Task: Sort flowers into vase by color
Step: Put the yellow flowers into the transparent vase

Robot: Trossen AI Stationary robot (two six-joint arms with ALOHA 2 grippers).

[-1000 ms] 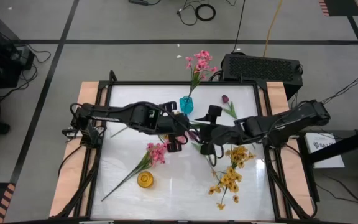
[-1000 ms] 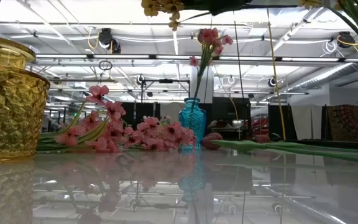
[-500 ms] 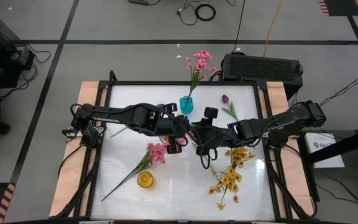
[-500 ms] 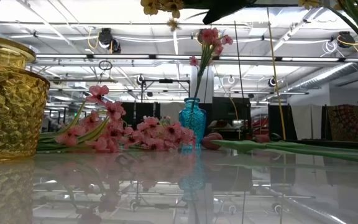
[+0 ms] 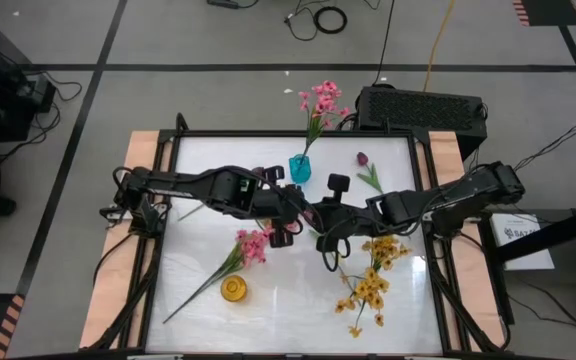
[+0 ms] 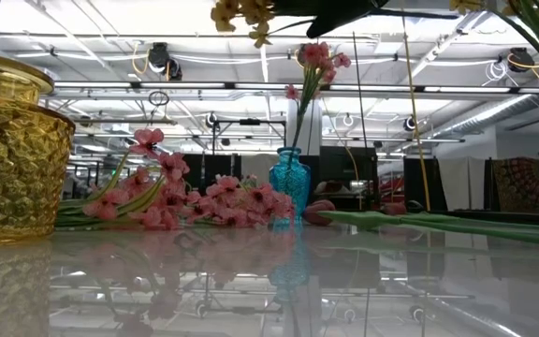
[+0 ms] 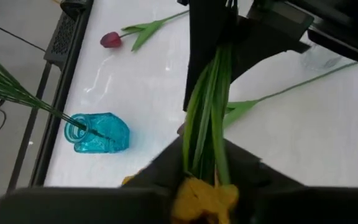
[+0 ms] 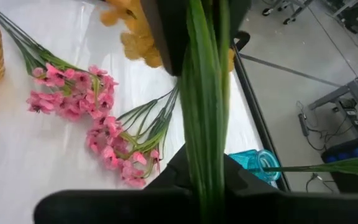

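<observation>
In the high view, a handover is judged to be in hand at the bench (image 5: 198, 300) centre: the left pincer (image 5: 298, 212) and right pincer (image 5: 330, 232) meet on a yellow spray (image 5: 368, 285), its blossoms by the left pincer.

The left wrist view shows green stems (image 7: 207, 118); its own grip cannot be told.

The right wrist view shows the right pincer clamped on them. Next, carriage to the yellow vase (image 5: 233, 289).
</observation>
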